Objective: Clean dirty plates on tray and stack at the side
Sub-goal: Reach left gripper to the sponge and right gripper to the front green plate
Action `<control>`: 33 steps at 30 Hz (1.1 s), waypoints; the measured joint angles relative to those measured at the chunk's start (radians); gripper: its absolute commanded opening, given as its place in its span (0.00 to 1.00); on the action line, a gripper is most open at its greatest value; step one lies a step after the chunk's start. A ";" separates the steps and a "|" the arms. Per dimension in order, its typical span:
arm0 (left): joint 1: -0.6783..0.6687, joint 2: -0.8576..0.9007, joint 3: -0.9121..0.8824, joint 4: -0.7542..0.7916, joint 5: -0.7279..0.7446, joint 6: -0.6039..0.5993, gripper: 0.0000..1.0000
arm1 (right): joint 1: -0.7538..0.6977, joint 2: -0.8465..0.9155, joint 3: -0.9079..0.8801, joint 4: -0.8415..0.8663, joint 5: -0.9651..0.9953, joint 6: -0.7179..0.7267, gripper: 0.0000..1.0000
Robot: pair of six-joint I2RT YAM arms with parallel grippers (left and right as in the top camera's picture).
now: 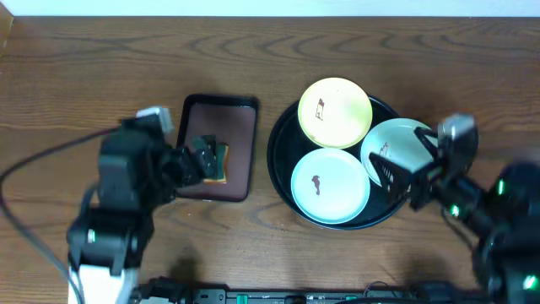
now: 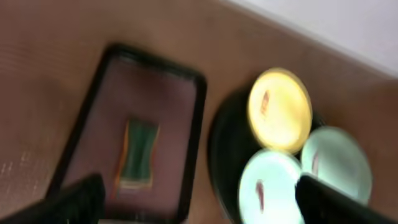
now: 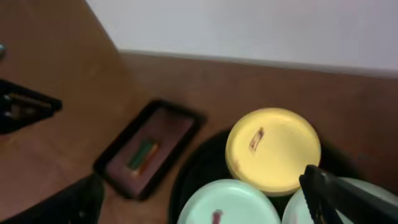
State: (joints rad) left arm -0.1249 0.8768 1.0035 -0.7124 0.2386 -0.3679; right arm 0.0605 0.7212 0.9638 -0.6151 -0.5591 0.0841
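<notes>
Three plates sit in the round black tray (image 1: pixel 278 169), a bit right of the tabletop's (image 1: pixel 84 76) middle. The yellow plate (image 1: pixel 336 111) is toward the far edge, the blue plate (image 1: pixel 331 187) toward the near edge, and the mint plate (image 1: pixel 403 133) on the right-edge side. Each one shows a small dark smear, so I'd say none is cleaned and nothing's stacked yet.

The left hand (image 1: pixel 205 160) hangs over the sponge (image 1: pixel 222 162) in the small rectangular tray (image 1: pixel 240 131), left of middle. Its fingers are spread wide and the sponge isn't gripped, so it looks lined up to grab it for wiping. The right hand (image 1: pixel 405 160) hovers over the mint plate, also spread and holding nothing, probably on its way to the blue plate.
</notes>
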 measured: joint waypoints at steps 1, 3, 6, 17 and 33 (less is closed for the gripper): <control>0.000 0.064 0.057 -0.055 0.006 0.004 0.98 | 0.000 0.090 0.103 -0.077 -0.005 0.007 0.99; 0.000 0.130 0.103 -0.092 0.023 0.005 0.98 | 0.000 0.210 0.223 -0.202 -0.011 0.011 0.99; 0.000 0.185 0.114 -0.120 0.068 0.004 0.98 | 0.000 0.320 0.293 -0.228 -0.025 0.023 0.99; -0.088 0.441 0.104 -0.226 -0.039 -0.009 0.75 | 0.106 0.570 0.297 -0.410 -0.011 0.086 0.69; -0.145 0.982 0.103 -0.022 -0.269 -0.023 0.08 | 0.286 0.668 0.296 -0.431 0.330 0.180 0.73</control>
State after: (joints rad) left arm -0.2703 1.8591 1.1065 -0.7345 -0.0299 -0.3908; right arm 0.3466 1.3891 1.2598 -1.0466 -0.2287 0.2638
